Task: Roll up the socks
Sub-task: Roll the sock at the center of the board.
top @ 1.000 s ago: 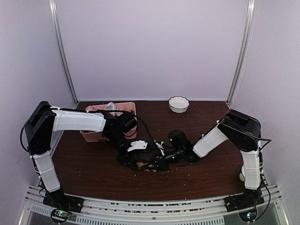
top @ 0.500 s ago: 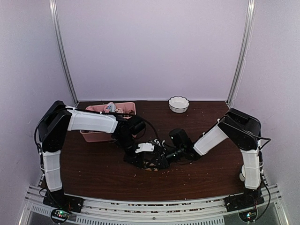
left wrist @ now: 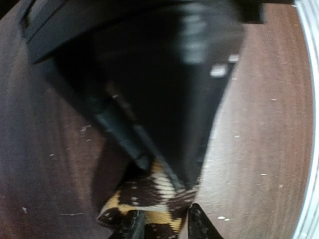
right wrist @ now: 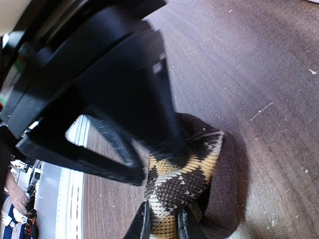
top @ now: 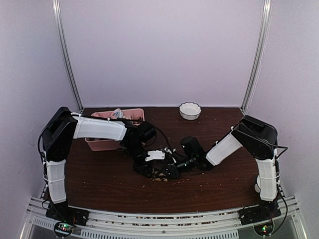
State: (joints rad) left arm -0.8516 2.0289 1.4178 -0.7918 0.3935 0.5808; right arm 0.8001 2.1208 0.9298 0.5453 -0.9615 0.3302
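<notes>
Dark wooden table (top: 99,184) is carrying everything, and near its middle my two claws are meeting over the brown argyle sock (right wrist: 184,184), which is lying bunched on the wood. My right claw (right wrist: 163,221) is pinching a fold of it. My left claw (left wrist: 164,226) is standing astride the fabric; whether it is squeezing, I cannot tell. Each wrist camera is being blocked by the other arm's blurred black body. From above, both claws are almost hiding the sock.

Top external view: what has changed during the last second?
The left arm swung rightward, carrying the left tool along the argyle sock toward the right tool. The right arm, pink tray and white bowl stayed put.
</notes>
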